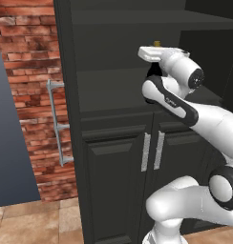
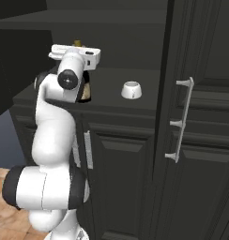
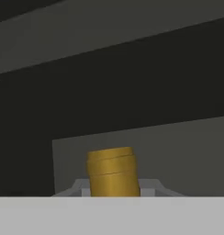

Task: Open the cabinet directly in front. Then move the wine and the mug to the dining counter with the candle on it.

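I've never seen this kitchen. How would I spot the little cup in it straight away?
Find the tall black cabinet with its upper doors swung open. On its open dark shelf, to the right of the robot's white arm in the right base view, sits the mug. It is small, white and squat, unlike the dark wine bottle with a gold cap beside it.

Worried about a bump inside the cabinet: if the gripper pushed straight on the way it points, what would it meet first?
Past the dark wine bottle's gold-capped neck, which sits between its jaws, the line probably ends at the tall black cabinet's dark back wall; depth is unclear.
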